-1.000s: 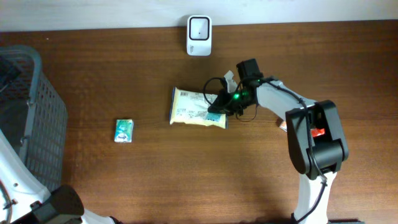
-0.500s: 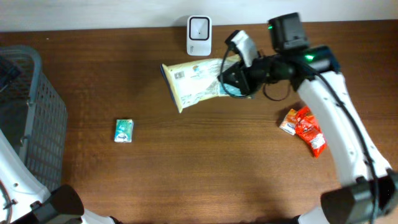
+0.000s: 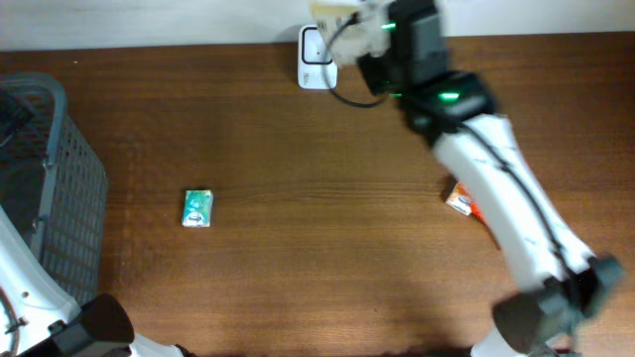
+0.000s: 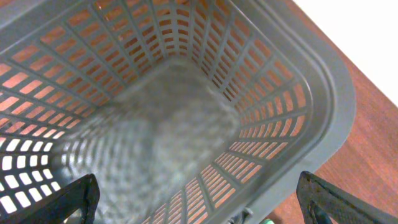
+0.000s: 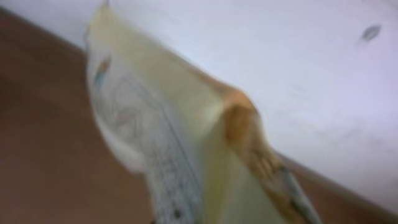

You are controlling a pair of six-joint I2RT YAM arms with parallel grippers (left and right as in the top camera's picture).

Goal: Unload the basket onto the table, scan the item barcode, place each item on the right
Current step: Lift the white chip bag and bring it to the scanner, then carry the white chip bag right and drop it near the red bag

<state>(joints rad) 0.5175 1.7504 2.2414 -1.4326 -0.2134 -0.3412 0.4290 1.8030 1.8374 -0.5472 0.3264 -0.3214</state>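
while right hand (image 3: 361,24) grips packet (image 5: 180,149) | long axis slants upper-left to lower-right, wrist view | left hand (image 4: 199,208) wide open

Three snack packets (image 3: 197,208) (image 3: 459,201) (image 5: 186,155), one basket (image 3: 79,198), one scanner (image 3: 313,64)

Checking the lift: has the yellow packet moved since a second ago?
Yes. The yellow packet lay on the table in front of the white scanner; now it is raised at the far edge, above the scanner in the overhead view.
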